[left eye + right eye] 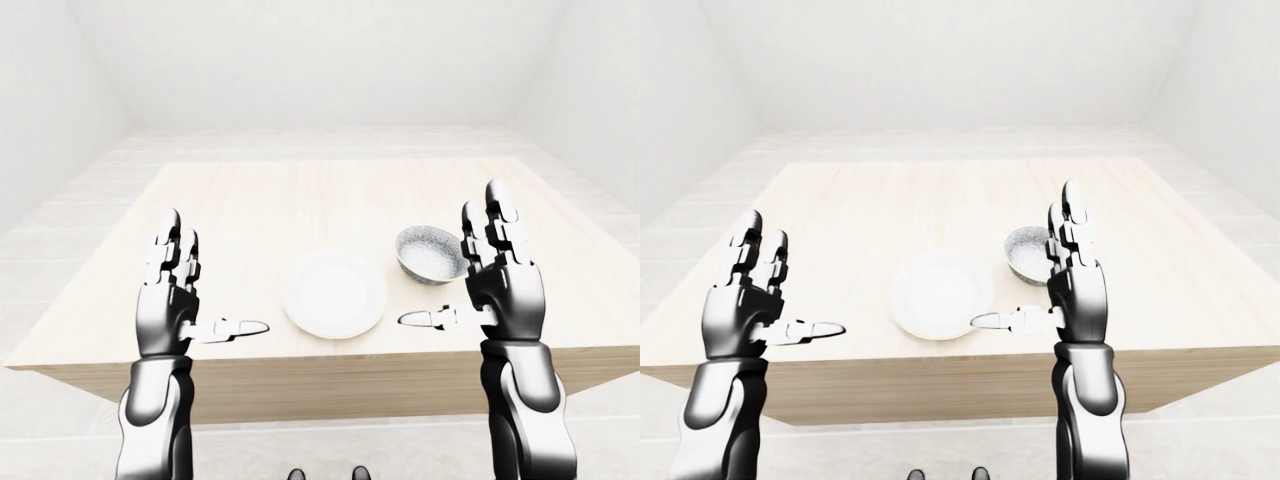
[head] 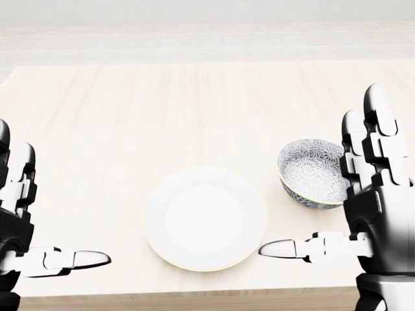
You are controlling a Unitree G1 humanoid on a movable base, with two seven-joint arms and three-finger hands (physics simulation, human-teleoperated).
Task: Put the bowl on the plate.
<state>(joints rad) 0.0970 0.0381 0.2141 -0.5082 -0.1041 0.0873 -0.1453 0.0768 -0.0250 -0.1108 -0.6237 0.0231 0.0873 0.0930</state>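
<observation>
A white plate [image 2: 205,217] lies on the light wooden table [image 2: 162,116], near the table's bottom edge in the head view. To its right stands a grey patterned bowl [image 2: 308,170], upright and empty. My right hand [image 2: 324,197] is open, fingers up and thumb pointing left. It hovers just right of the bowl and hides the bowl's right rim, and I cannot tell whether they touch. My left hand [image 2: 61,204] is also open and holds nothing, well to the left of the plate, thumb pointing right.
The table's near edge [image 1: 320,360] runs below both hands in the left-eye view. Pale floor [image 1: 60,230] and plain white walls [image 1: 320,60] surround the table. Nothing else stands on the tabletop.
</observation>
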